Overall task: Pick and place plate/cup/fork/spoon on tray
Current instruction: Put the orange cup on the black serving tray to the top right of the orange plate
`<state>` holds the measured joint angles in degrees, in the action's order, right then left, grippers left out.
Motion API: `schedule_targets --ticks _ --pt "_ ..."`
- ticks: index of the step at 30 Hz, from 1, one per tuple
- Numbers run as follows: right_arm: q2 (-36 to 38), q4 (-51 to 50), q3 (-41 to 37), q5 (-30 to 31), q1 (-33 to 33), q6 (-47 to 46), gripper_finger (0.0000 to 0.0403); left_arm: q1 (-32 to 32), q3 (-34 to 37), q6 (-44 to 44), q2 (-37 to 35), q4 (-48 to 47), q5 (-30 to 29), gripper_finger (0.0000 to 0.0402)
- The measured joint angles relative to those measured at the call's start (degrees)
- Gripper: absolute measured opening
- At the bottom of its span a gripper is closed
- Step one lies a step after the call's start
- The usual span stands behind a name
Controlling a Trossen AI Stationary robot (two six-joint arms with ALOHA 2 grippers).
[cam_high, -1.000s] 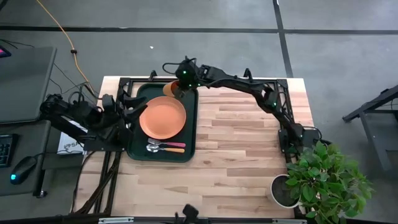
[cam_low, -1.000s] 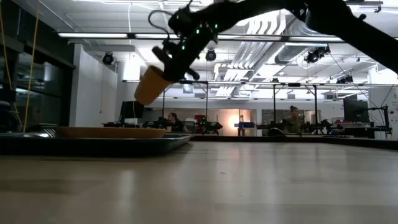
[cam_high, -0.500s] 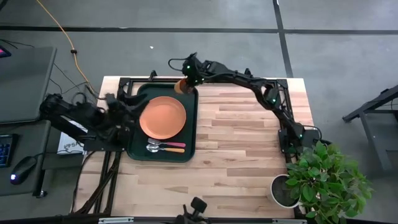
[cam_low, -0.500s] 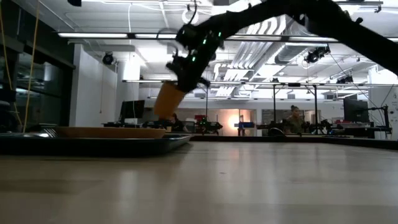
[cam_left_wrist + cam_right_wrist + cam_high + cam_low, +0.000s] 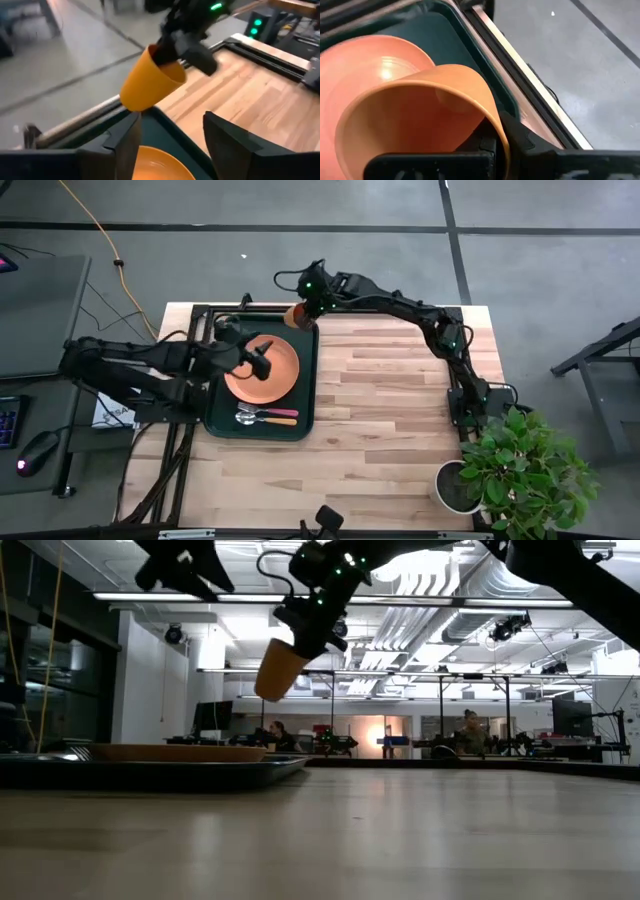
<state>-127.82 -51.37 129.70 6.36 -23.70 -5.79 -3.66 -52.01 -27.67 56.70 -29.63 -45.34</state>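
The left gripper (image 5: 262,362) hangs spread wide over the plate (image 5: 268,375), which lies in the tray (image 5: 303,402). The fork (image 5: 268,412) and spoon (image 5: 270,421) lie side by side in the tray beside the plate. The right gripper (image 5: 306,304) clamps the cup (image 5: 296,316), tilted, in the air above the tray's far right corner.

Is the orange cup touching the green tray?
Apart. The low view shows the cup held in the air by the right gripper, well above the tray.
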Motion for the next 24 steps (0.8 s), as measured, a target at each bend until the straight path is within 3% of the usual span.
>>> schedule_targets --ticks 7,12,16,24 --pt "0.05 3.61 -0.30 2.09 2.04 -2.08 0.0000 -6.14 0.02 -11.08 4.88 -0.04 0.61 0.0255" --pt "-0.25 5.57 -0.30 2.64 2.43 -5.34 0.0000 -6.11 0.02 -12.68 5.24 1.41 3.12 0.0258" --pt "-0.25 7.29 -0.30 2.63 2.38 -6.91 0.0000 -4.80 0.91 -12.69 5.22 1.62 1.45 0.0257" --pt "-0.25 10.74 -0.30 4.19 4.27 -7.27 0.0000 -4.79 7.11 -12.67 5.04 11.71 0.53 0.0258"
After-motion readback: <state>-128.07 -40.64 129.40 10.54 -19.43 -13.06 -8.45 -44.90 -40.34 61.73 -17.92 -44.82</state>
